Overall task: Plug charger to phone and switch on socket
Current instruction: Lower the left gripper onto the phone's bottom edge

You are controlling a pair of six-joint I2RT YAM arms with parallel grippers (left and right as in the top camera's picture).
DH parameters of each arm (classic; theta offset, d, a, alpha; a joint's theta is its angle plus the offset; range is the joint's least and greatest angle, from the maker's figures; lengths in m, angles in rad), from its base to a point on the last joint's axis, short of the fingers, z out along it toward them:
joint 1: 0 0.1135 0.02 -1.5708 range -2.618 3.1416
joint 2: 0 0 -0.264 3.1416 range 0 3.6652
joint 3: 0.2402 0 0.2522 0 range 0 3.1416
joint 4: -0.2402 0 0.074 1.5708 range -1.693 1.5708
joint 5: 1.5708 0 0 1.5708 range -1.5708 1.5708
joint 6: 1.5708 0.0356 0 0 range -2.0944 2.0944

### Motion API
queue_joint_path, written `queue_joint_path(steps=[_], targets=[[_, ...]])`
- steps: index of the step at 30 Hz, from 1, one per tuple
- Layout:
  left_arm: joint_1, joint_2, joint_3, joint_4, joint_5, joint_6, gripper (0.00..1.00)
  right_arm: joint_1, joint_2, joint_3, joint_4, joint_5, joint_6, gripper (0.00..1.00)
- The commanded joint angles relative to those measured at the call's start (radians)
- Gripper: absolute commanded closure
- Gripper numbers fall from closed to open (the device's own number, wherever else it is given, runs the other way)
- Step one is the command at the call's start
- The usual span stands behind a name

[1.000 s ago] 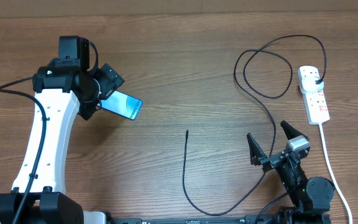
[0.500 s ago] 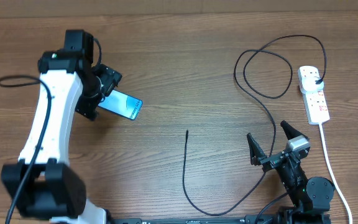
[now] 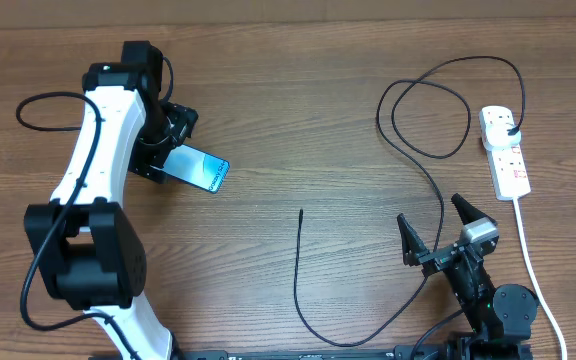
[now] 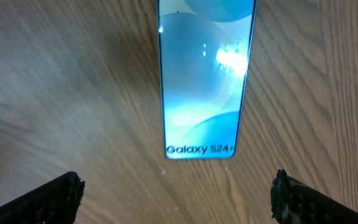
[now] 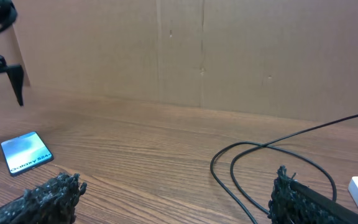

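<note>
Since a second ago, the left arm [image 3: 93, 170] has lowered its gripper towards the tabletop [image 3: 298, 100]. At right the charger [image 3: 297, 280] loops from the socket [image 3: 506, 160], its tip lying free mid-tabletop. Left of centre lies the phone [image 3: 206, 170], screen lit, one end below the wide-open left gripper [image 3: 171, 148]. The right gripper [image 3: 431, 215] hangs open, empty, near the charger.

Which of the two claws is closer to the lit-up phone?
Left. The left gripper is open right at one end of the phone; the right gripper sits far off on the other side, beside the black cable.
</note>
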Motion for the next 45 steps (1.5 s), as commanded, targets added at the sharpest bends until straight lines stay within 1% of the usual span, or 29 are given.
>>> queue_joint_path(steps=[1, 8, 15, 22, 32, 37, 45], targets=[[0.003, 0.053, 0.027, 0.024, -0.021, -0.028, 0.00, 0.008, -0.010, -0.011, 0.001, 0.010, 0.000, 0.00], [0.003, 0.104, 0.026, 0.073, -0.018, -0.027, 0.00, 0.008, -0.010, -0.011, 0.001, 0.010, 0.000, 0.00], [0.003, 0.109, 0.021, 0.095, -0.018, -0.029, 0.00, 0.008, -0.010, -0.011, 0.001, 0.010, 0.000, 0.00], [-0.021, 0.110, -0.037, 0.157, -0.017, -0.046, 0.00, 0.008, -0.010, -0.011, 0.001, 0.010, 0.000, 0.00], [-0.037, 0.110, -0.082, 0.179, -0.010, -0.049, 0.00, 0.008, -0.010, -0.011, 0.001, 0.010, 0.000, 0.00], [-0.035, 0.110, -0.117, 0.197, -0.010, -0.082, 0.00, 0.008, -0.010, -0.011, 0.001, 0.010, 0.000, 0.00], [-0.034, 0.110, -0.133, 0.205, -0.011, -0.087, 0.00, 0.008, -0.010, -0.011, 0.001, 0.010, 0.000, 0.00]])
